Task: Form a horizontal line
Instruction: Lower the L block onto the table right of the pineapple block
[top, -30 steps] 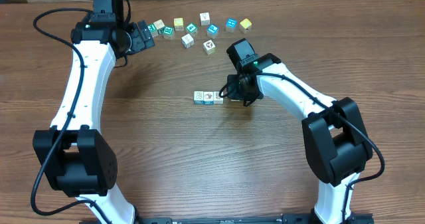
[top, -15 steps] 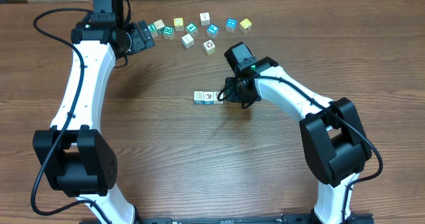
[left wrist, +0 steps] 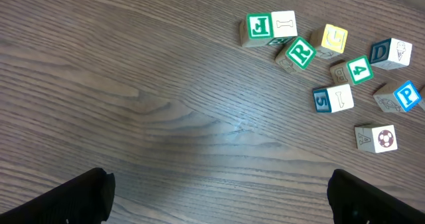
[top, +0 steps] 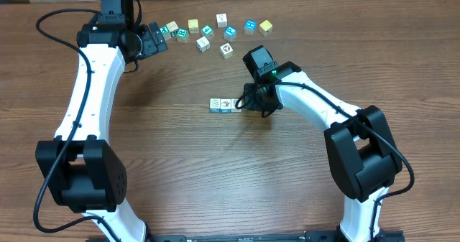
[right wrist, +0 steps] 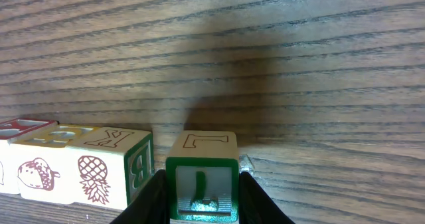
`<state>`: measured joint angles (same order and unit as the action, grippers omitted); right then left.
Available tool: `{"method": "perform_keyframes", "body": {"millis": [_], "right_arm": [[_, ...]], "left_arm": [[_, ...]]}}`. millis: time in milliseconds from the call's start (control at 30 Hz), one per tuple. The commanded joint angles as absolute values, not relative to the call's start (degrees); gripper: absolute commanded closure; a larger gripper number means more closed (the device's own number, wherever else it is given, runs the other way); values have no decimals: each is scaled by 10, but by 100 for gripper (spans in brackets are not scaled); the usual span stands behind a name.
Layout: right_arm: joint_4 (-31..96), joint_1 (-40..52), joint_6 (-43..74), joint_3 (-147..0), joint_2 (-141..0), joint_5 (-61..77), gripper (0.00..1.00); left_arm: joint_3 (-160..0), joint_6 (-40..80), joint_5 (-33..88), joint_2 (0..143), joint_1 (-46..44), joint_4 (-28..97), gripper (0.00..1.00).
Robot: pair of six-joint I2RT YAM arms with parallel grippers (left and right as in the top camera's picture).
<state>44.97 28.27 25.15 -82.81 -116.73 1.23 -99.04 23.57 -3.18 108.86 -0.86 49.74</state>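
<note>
Table: we're looking at a brown wood-grain table (top: 180,163), both arms reaching in from the near edge.
Horizontal line: the horizontal line (top: 225,105) sits mid-table, running left to right, picture faces up.
Right gripper: the right gripper (top: 250,100) is down at the line's right end, partly hiding it from above.
L cube: in the wrist view the green L cube (right wrist: 201,184) is held just above the wood between the two fingers (right wrist: 149,201), just beside the pineapple cube (right wrist: 99,177) with a thin gap.
Right jaws: they hug both sides of the L cube and hold it.
Loose cubes: the scattered loose cubes (top: 226,50) lie toward the far edge, well apart from the line.
Left gripper: the left gripper (top: 154,39) hangs beside them, jaws spread wide, nothing between.
</note>
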Motion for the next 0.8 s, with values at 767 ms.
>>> {"method": "perform_keyframes", "body": {"millis": [767], "right_arm": [[406,270,284,-819,-1162,-22,53]], "left_arm": [[-995,231,-30,1085,-11,496,0]]}}
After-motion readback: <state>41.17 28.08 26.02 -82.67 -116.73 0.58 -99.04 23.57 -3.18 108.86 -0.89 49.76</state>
